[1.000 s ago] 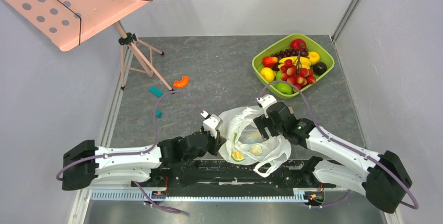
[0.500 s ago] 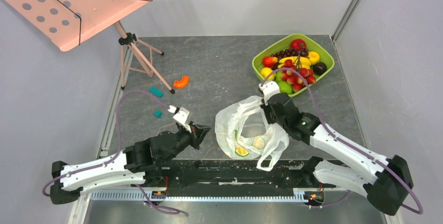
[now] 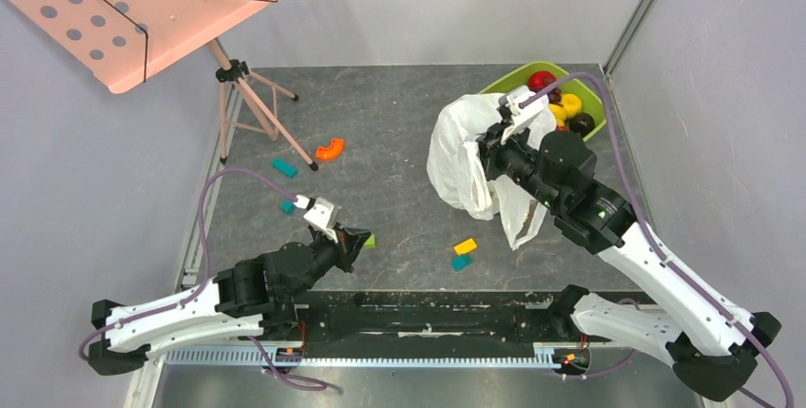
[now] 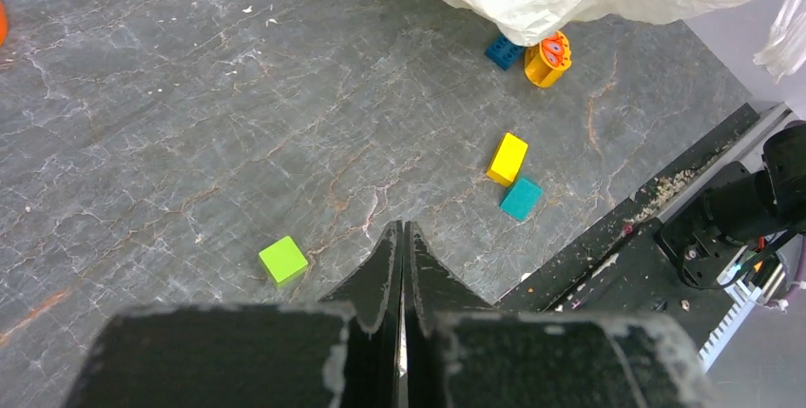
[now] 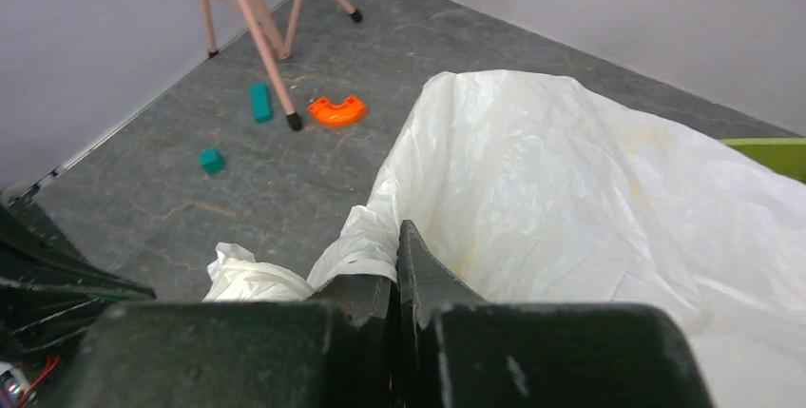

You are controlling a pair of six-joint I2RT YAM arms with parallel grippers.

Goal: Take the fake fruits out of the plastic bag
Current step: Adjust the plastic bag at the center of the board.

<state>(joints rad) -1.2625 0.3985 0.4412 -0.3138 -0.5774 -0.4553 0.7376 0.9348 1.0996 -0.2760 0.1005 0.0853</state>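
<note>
**Beside the green tray (image 3: 514, 74), the right gripper (image 3: 490, 145) pinches the hanging plastic bag (image 3: 458, 154)**

Between the right gripper's fingers (image 5: 415, 270), which are pressed together, sits a fold of the bag's thin white film. The rest of the bag billows ahead of the fingertips and off to their right. From above, it hangs from the gripper as a crumpled white bundle, with one loop trailing down below the wrist. It covers the part of the tray nearest the gripper. Whether anything lies inside the bag cannot be told, as the film hides it. Beyond the gripper, fake fruits (image 3: 543, 80) show in the uncovered far corner of the tray: a red round one, a yellow one and a dark one.

Far ahead of the right fingertips and to their left, an orange curved piece (image 5: 337, 109) lies on the table (image 3: 399, 123), just beside a foot of the pink stand (image 5: 269, 64).

The left gripper (image 4: 401, 251) is well above the table, its fingers closed on each other with nothing between them. A green block (image 4: 283, 261) lies just to the left of its tips. Ahead and to the right, a yellow block (image 4: 508, 158) and a teal block (image 4: 521, 199) sit almost touching. Farther ahead, a blue block (image 4: 502, 50) and an orange piece (image 4: 547, 58) rest under the bag's lowest bulge.
</note>
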